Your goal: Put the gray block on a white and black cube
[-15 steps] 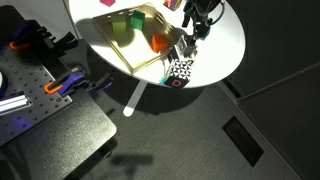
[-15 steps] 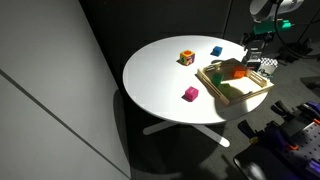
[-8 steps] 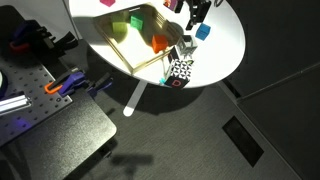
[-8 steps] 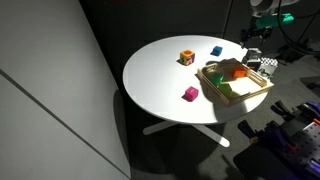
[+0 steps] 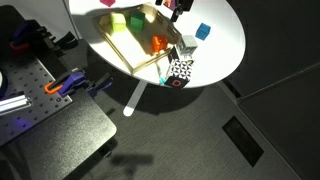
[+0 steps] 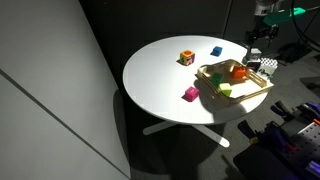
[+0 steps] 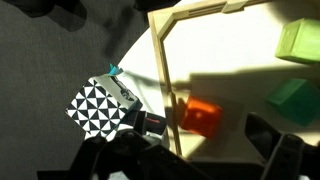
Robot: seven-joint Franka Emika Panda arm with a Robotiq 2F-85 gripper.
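no words, labels or numbers can be read — nothing legible anywhere.

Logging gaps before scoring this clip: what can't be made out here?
- gripper: mostly cut off by the top edge in an exterior view.
- gray block: too small in an exterior view to tell whether it touches the white and black cube.
- orange-yellow cube: face markings too small in an exterior view.
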